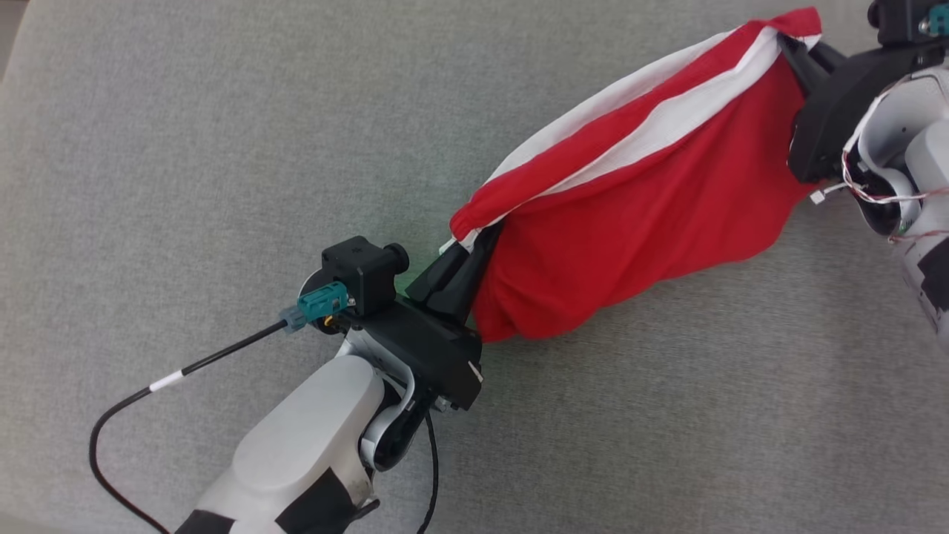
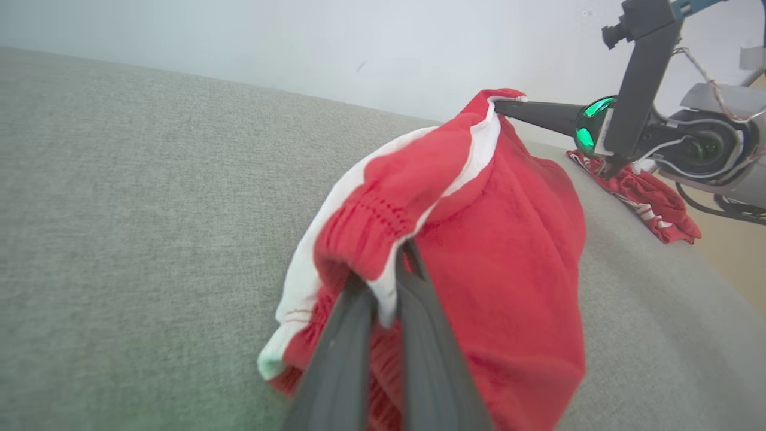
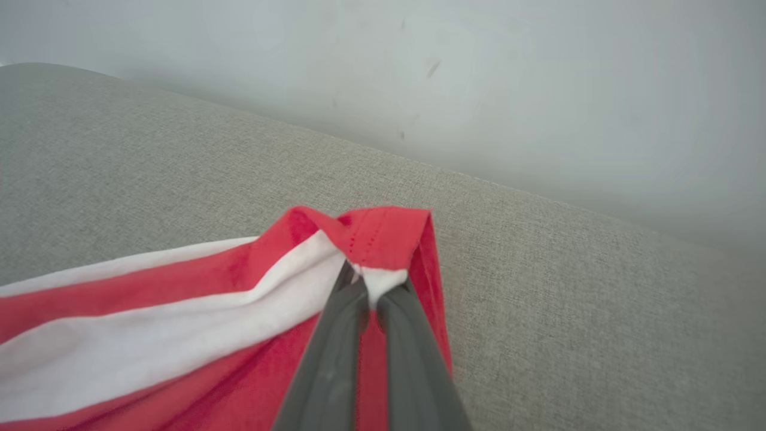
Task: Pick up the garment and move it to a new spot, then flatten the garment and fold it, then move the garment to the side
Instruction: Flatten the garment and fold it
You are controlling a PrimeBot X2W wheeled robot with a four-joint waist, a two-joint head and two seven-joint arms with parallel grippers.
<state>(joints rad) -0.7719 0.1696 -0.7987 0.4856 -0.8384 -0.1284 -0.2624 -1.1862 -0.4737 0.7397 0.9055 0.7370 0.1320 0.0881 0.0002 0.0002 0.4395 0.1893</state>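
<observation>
Surface: a grey woven upholstered surface (image 1: 185,148) is spread under the whole work area.
Garment: a red garment (image 1: 637,215) with white stripes is strung between both grippers, its body sagging toward the surface. Contact of the lower fold with the surface cannot be confirmed.
Long axis: the striped edge is drawn taut on a diagonal, from the robot's near left up to its far right.
Left gripper: the left gripper (image 1: 478,241) is clamped on the gathered near-left end of the striped edge.
Right gripper: the right gripper (image 1: 787,46) is pinched together on the far-right corner.
Other cloth: a second red cloth (image 2: 646,197) is seen lying beyond the right gripper, well apart from the held garment.
Assessment: each end is held by its own arm. The set-down is judged to depend on both arms travelling together, so that the stretched edge is laid flat.
</observation>
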